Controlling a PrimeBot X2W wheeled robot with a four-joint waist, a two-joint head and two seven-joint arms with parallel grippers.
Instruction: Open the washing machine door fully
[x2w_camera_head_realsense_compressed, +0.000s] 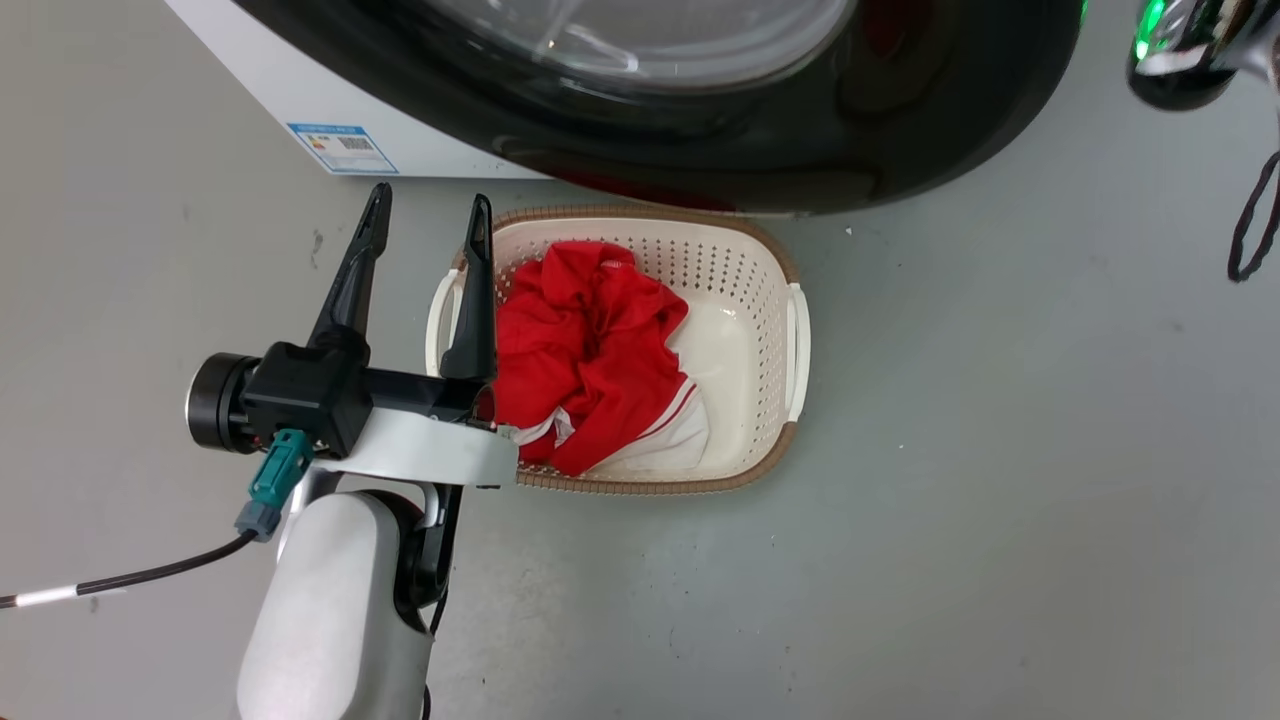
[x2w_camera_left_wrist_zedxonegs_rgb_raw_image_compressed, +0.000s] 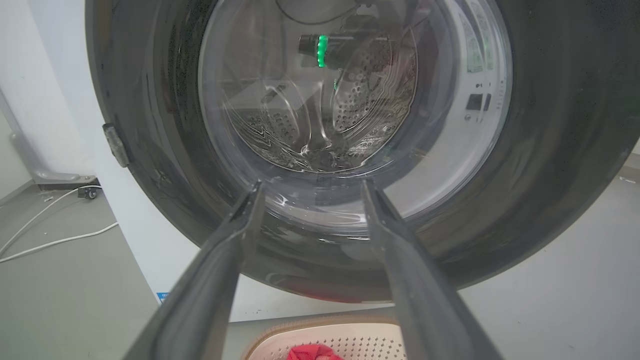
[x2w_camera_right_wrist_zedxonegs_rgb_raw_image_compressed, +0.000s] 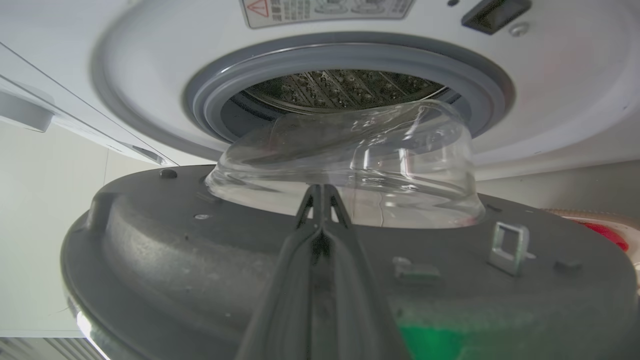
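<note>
The washing machine door (x2w_camera_head_realsense_compressed: 800, 150) stands part-open from the washing machine (x2w_camera_head_realsense_compressed: 260, 80), over the basket's (x2w_camera_head_realsense_compressed: 740, 290) far rim. Our right pincer (x2w_camera_right_wrist_zedxonegs_rgb_raw_image_compressed: 322, 195), pressed together, points at the door's inner face beside the glass bowl (x2w_camera_right_wrist_zedxonegs_rgb_raw_image_compressed: 400, 165). We should push outward steadily, without slipping off. Our left pincer (x2w_camera_head_realsense_compressed: 430, 215) hangs spread.

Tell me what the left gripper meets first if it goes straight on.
The door: the left gripper aims at its lower glass, just above the black rim. How far off it is, I cannot tell.
</note>
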